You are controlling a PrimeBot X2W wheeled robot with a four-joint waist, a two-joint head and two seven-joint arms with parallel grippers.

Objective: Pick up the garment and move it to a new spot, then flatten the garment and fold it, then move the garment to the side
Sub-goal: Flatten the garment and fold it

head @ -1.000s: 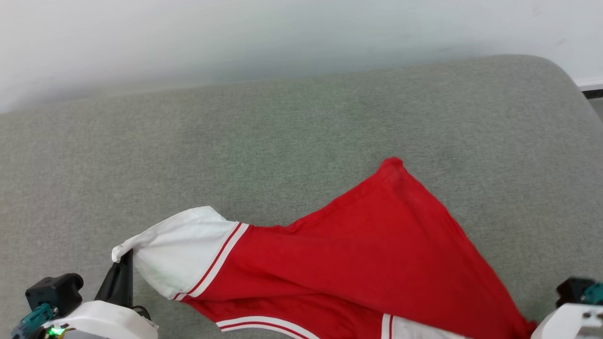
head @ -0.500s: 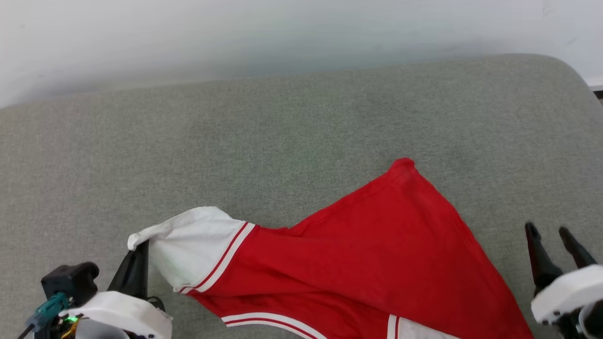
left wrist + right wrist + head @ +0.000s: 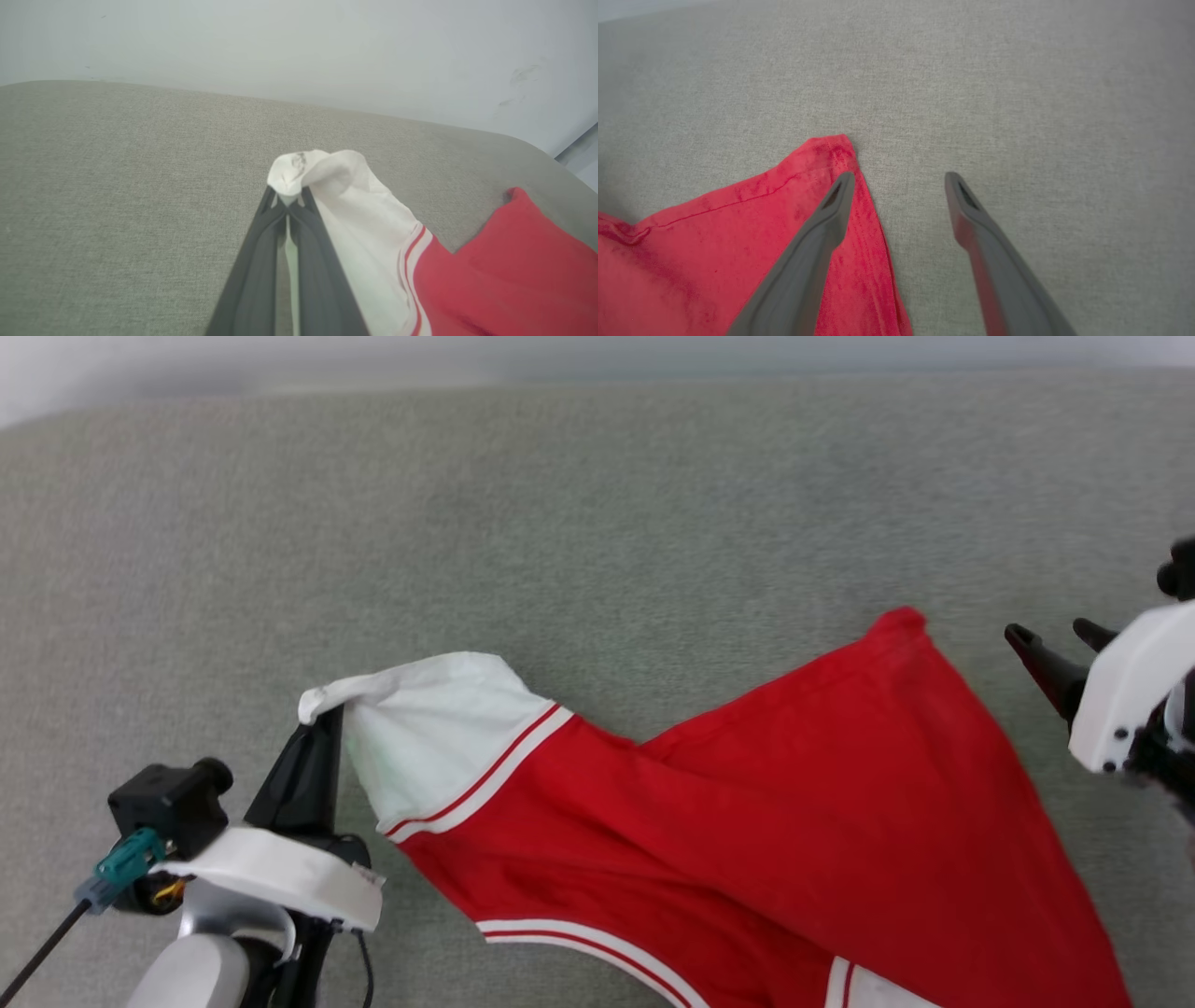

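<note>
Left claw [image 3: 287, 203] clamps the white sleeve of the garment [image 3: 747, 821]; right claw [image 3: 899, 179] stands open near its far red corner.

Counting the things here
One red shirt [image 3: 747, 821] with two white sleeves [image 3: 439, 728], one left, one near. Two grippers: left gripper [image 3: 325, 717] and right gripper [image 3: 1047, 635], each with two dark fingers [image 3: 808, 252]. One grey cushion [image 3: 560, 523] under them, one white wall [image 3: 280, 37] far behind.
</note>
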